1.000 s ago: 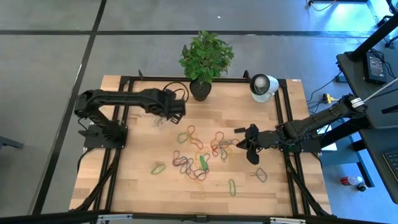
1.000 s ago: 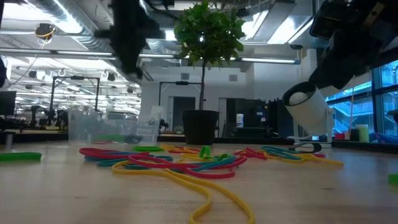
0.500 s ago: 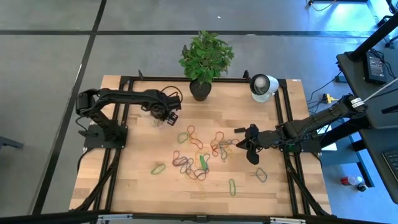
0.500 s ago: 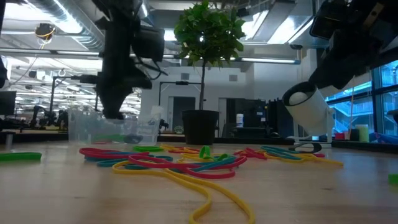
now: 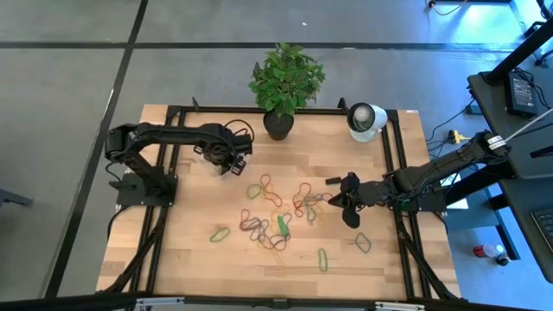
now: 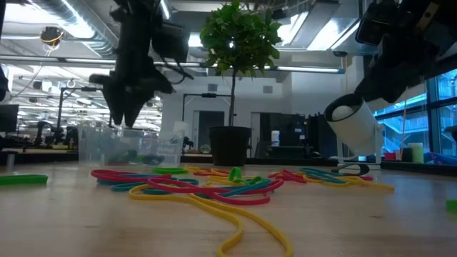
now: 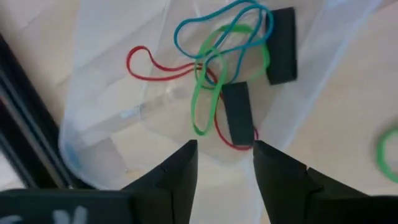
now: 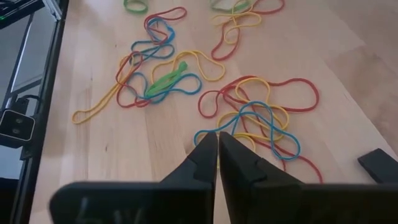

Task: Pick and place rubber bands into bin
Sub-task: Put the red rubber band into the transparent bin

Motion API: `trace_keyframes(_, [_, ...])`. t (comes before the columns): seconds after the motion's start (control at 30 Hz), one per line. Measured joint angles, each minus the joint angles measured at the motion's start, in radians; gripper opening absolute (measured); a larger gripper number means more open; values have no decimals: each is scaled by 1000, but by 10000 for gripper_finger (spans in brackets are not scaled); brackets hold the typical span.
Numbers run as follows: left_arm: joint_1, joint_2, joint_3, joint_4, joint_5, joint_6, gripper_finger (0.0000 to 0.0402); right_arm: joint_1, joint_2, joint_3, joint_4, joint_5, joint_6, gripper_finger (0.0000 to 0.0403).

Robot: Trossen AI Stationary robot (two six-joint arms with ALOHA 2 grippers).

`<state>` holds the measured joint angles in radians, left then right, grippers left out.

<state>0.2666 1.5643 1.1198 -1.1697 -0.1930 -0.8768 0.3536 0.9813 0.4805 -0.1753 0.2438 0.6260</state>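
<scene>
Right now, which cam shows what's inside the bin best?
Left wrist view: it looks straight down into the bin, showing red, green and blue rubber bands inside. High view shows the bin mostly hidden under the left hand. Low view shows only its side.

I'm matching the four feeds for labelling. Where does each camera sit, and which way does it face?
High: overhead, straight down; both arms, bin, potted plant.
Low: table height, level across rubber bands into room; left gripper above bin.
Left wrist: down past open left gripper into bin.
Right wrist: past shut right gripper over bands.
Shared: high and low both show the plant.
</scene>
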Motion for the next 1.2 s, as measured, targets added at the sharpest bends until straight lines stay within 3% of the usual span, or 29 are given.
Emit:
trace_keyframes(0.27, [-146, -110, 137, -16, -56, -19, 114, 0, 0, 0, 0, 0, 0, 21])
trace_keyframes(0.5, [-345, -207, 153, 48, -98, -68, 50, 0, 0, 0, 17, 0, -3, 21])
trace_keyframes(0.6, [-433, -208, 153, 97, -123, -12, 12, 0, 0, -1, 41, 0, -4, 21])
trace_keyframes(0.7, [-504, -202, 136, 186, -122, 86, 3, 0, 0, -1, 66, 0, -6, 21])
trace_keyframes(0.93, [-606, -210, -37, 624, -72, 322, 1, 0, 0, -1, 152, 9, -58, 19])
trace_keyframes(1.03, [-617, -219, -146, 748, -67, 333, 1, 0, 0, -1, 209, 72, -53, 7])
trace_keyframes(1.2, [-620, -325, -340, 936, -64, 340, 1, 0, 31, 39, 227, 78, -20, 4])
